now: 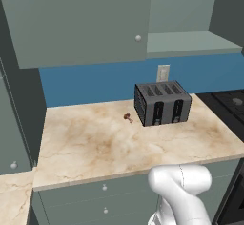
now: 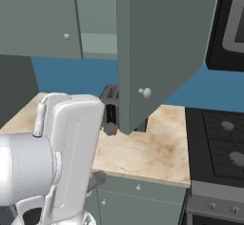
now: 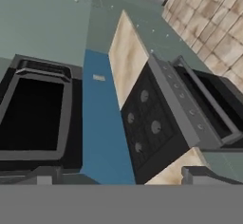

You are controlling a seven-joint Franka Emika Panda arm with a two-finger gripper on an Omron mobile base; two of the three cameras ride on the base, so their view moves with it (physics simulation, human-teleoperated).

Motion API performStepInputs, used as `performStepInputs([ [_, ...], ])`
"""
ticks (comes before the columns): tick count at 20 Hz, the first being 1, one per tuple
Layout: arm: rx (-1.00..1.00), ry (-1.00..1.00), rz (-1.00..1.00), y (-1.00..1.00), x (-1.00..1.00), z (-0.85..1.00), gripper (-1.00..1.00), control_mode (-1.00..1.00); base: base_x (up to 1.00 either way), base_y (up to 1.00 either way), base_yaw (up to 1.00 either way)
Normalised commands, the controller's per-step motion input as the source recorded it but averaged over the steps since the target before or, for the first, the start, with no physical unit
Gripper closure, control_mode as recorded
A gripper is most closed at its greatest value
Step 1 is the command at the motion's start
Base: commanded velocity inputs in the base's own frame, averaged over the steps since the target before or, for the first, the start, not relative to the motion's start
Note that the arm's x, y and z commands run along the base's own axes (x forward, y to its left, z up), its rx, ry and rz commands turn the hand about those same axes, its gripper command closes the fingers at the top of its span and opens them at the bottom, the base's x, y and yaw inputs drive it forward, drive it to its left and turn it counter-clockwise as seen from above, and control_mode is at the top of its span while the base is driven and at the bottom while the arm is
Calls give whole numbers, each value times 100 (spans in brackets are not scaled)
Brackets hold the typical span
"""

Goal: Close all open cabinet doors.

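One cabinet door [image 2: 162, 47] of the upper wall cabinets stands swung open over the counter, its round silver knob [image 2: 145, 93] near the lower corner. From the left base view, the same cabinet's open inside and shelf [image 1: 190, 43] show, with its inner side wall as a dark panel [image 1: 228, 14] at the top right. To its left, another cabinet door [image 1: 81, 24] sits shut, also seen in the right base view [image 2: 38, 19]. My gripper [image 3: 123, 178] is open, its fingertips [image 3: 204, 174] wide apart with nothing between them, looking toward the stove side.
A black toaster [image 1: 162, 102] stands on the marble counter [image 1: 95, 143] against the blue wall. A stove [image 2: 219, 143] lies right of the counter with a black microwave [image 2: 231, 24] above it. Drawer fronts [image 1: 105, 200] sit below the counter. My arm [image 2: 71, 148] rises close in front.
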Motion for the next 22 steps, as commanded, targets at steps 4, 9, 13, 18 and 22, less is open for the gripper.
performStepInputs([
  [4,0,0,9,-21,35,0,-100,-100,0,0,0],
  [9,0,0,10,-19,36,0,-100,-100,0,0,0],
  [13,-1,0,13,-18,32,-1,-100,-100,0,0,0],
  [18,0,0,14,-21,21,-5,-100,-100,0,0,0],
  [22,0,0,12,-22,25,-2,-100,-100,0,0,0],
])
